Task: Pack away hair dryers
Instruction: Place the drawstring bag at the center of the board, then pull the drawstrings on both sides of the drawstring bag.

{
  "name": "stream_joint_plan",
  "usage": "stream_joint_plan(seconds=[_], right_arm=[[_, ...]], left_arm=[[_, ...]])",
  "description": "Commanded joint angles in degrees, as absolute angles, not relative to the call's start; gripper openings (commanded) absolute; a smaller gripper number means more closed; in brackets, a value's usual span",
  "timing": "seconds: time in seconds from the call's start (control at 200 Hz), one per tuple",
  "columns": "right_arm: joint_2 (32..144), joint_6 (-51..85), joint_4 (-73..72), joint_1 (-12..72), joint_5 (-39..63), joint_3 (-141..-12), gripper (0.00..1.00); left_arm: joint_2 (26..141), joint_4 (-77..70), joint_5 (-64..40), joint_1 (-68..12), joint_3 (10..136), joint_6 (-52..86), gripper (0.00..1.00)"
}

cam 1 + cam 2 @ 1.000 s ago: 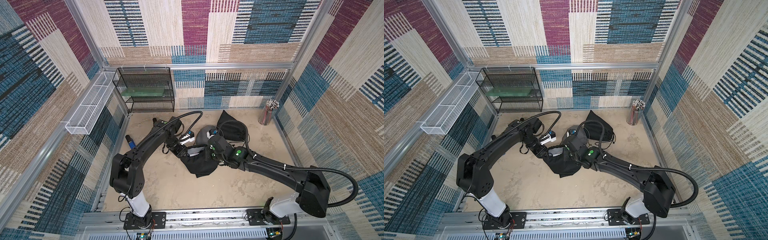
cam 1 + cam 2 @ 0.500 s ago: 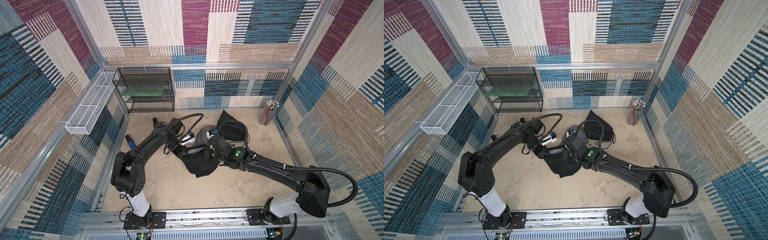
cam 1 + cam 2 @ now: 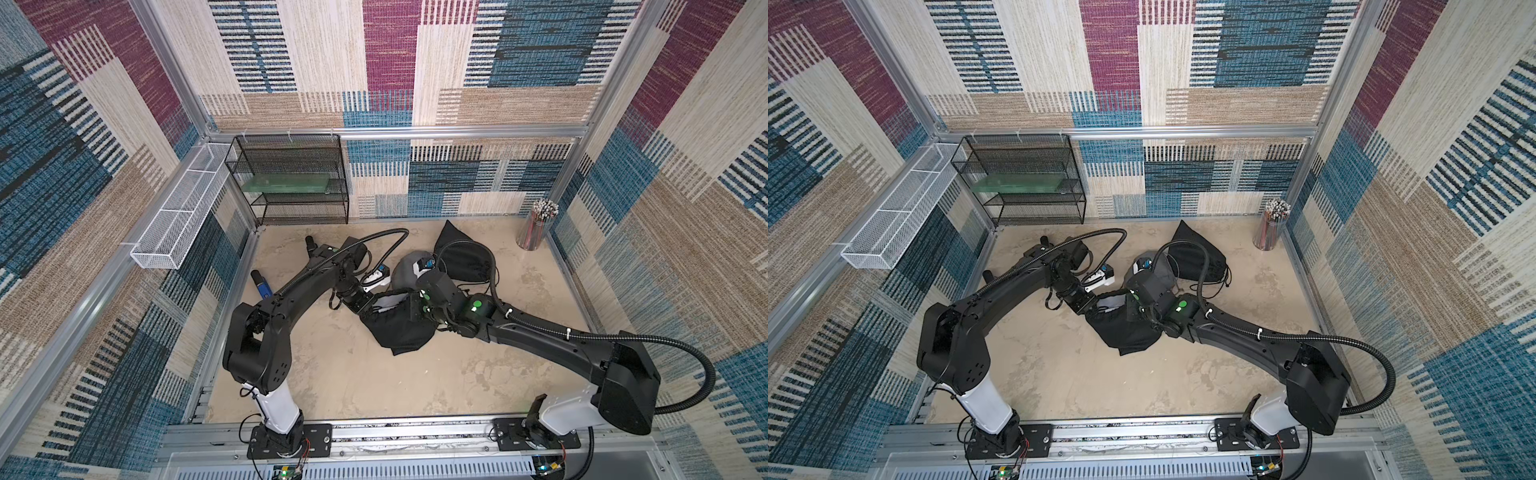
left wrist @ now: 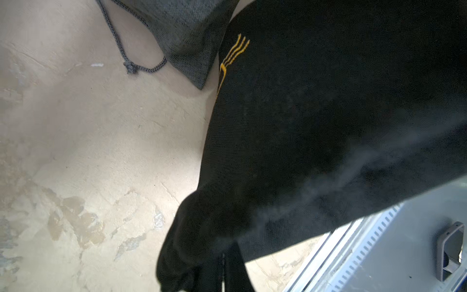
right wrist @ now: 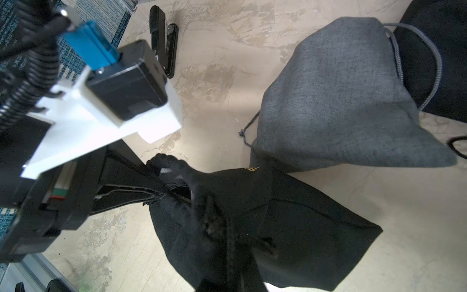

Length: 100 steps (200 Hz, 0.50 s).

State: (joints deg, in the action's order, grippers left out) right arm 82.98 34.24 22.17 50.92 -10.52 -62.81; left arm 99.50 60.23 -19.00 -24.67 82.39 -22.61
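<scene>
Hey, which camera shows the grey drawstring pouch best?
The right wrist view: the grey pouch lies large and nearly whole, its drawstring plain. The left wrist view catches only a corner and the knotted cord. In both top views it is a small grey lump partly behind the right arm.

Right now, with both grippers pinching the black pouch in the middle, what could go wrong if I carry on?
1. The left gripper and right gripper are both shut on the black pouch, close together. Pulling apart may slip a grip or knock the wrists together.
2. The grey pouch rests against it, with its cord lying loose. Lifting could drag or snag it.
</scene>
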Motion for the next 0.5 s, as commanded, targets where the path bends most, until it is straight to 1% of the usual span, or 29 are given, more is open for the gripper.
stream_joint_plan(seconds=[0.0, 0.16, 0.265, 0.496], right_arm=[[83.1, 34.5, 19.8, 50.9, -11.5, -62.8, 0.0], [82.7, 36.0, 21.7, 49.3, -12.2, -61.6, 0.0], [81.6, 36.8, 22.3, 47.4, -10.6, -60.5, 0.01], [78.5, 35.9, 21.9, 43.5, -7.3, -58.2, 0.03]], left_arm=[[97.8, 60.3, -17.6, -24.7, 83.5, -22.5, 0.0], [94.5, 62.4, -18.1, -24.7, 87.8, -23.8, 0.0], [93.4, 62.9, -19.7, -24.7, 92.1, -23.3, 0.0], [98.3, 64.0, -25.9, -24.7, 106.5, -20.2, 0.0]])
